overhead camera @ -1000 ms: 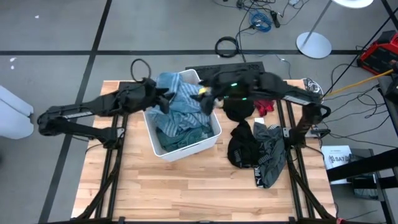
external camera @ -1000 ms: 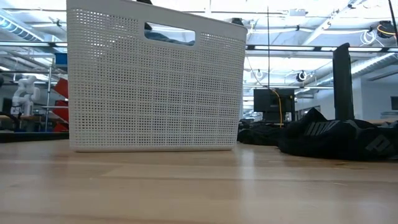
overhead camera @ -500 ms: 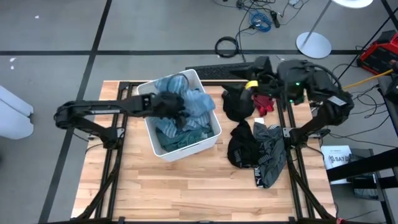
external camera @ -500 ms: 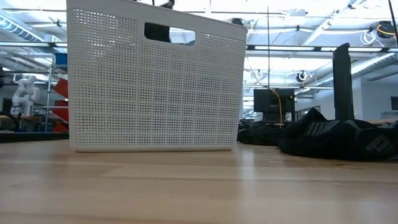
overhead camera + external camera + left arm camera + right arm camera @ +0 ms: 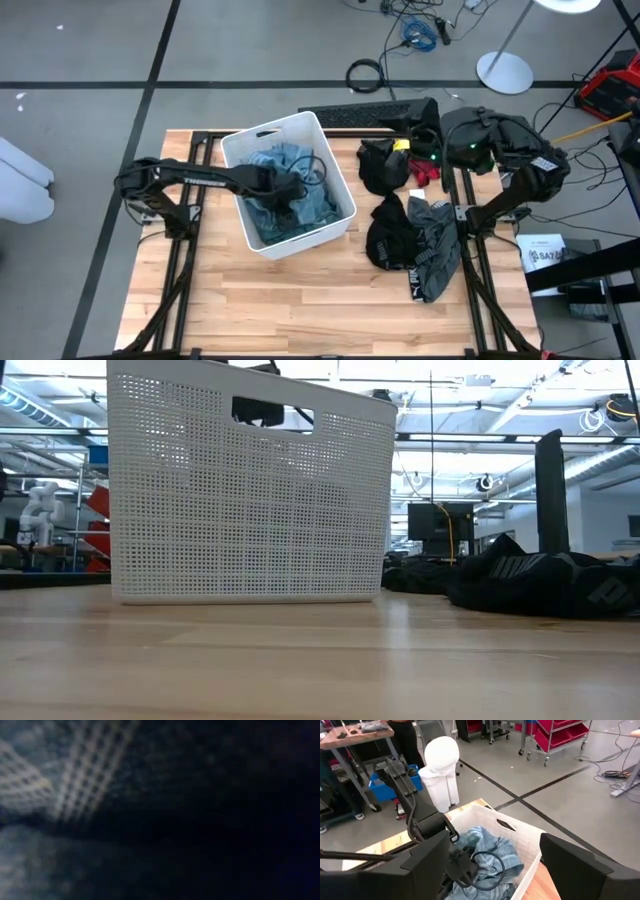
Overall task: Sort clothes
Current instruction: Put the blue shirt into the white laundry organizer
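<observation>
A white mesh bin (image 5: 270, 127) stands on the table's middle and shows in the low view (image 5: 250, 510). Teal striped and light blue clothes (image 5: 312, 205) lie in it, also seen in the right wrist view (image 5: 490, 850). My left gripper (image 5: 290, 190) reaches down into the bin among these clothes, and its fingers are hidden. My right gripper (image 5: 494, 840) is open and empty, above the table's far right part (image 5: 418, 145). Near it, a black garment (image 5: 378, 168) and a red one (image 5: 428, 172) lie on the table.
A heap of black and dark grey clothes (image 5: 410, 245) lies on the table's right side and shows in the low view (image 5: 530, 585). Bare wood lies along the near edge (image 5: 300, 310). A black flat device (image 5: 355, 115) sits at the far edge.
My right gripper has gone from over the bin toward the table's right edge, to above the black and red garments. My left gripper has gone from the bin's far left corner to its middle and down among the clothes. The clothes now lie lower in the bin.
</observation>
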